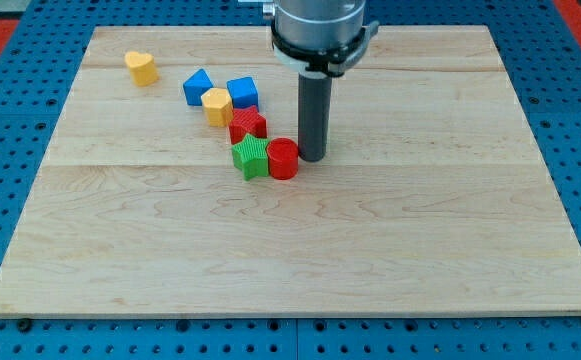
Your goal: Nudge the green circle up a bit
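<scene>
Nearest on the desk [420, 250], the green block [252, 158], with ridged sides that look more star than circle, touches the red cylinder [283, 158] on its right. My tip [312, 160], a bare rod holding nothing, stands just right of that cylinder. Behind them are a red star [247, 125], a yellow block [217, 105], a blue cube [242, 92] and a second blue block [198, 86]. Farthest lies a yellow heart [142, 67].

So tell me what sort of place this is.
Probably a robotics lab bench: a wooden board lies on a blue perforated table, small coloured blocks like the green one sit on it, and my tip rests beside the red cylinder.
</scene>
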